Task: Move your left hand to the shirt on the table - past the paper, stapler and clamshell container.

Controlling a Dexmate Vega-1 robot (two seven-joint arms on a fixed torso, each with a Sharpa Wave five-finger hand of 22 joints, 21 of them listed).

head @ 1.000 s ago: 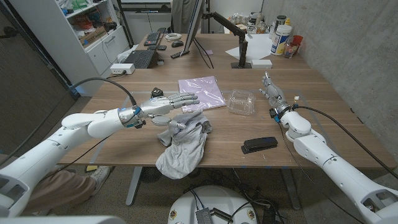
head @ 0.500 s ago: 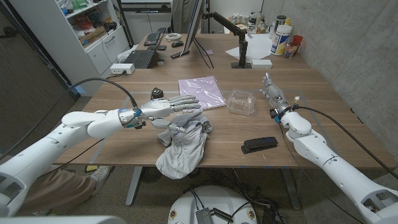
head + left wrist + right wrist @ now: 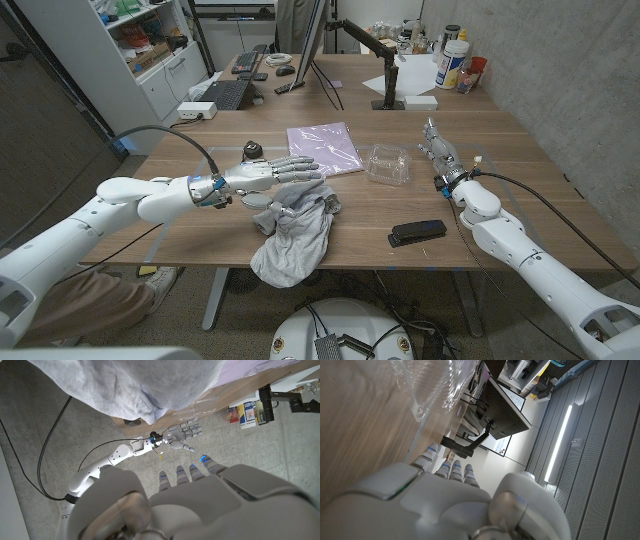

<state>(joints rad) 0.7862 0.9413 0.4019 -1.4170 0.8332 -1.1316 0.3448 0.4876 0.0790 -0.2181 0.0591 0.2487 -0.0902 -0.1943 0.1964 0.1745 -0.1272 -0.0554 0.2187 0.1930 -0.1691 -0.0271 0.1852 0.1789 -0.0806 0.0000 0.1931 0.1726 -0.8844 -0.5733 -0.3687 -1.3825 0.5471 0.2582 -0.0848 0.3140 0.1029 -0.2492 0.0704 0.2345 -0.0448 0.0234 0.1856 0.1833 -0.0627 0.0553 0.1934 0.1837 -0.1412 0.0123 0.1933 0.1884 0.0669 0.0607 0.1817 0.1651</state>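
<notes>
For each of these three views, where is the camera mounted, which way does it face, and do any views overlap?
Head view: looks down from the robot's head; both arms, left hand over the shirt.
Left wrist view: along the left hand's back toward the shirt; right hand beyond.
Right wrist view: along the right hand's back toward the clamshell container.
Shared: shirt, head and left wrist.

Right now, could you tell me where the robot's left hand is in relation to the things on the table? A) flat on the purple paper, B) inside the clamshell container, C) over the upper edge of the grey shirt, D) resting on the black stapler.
C: in the head view the left hand reaches out open over the upper edge of the grey shirt, apart from the stapler, clamshell container and purple paper.
</notes>
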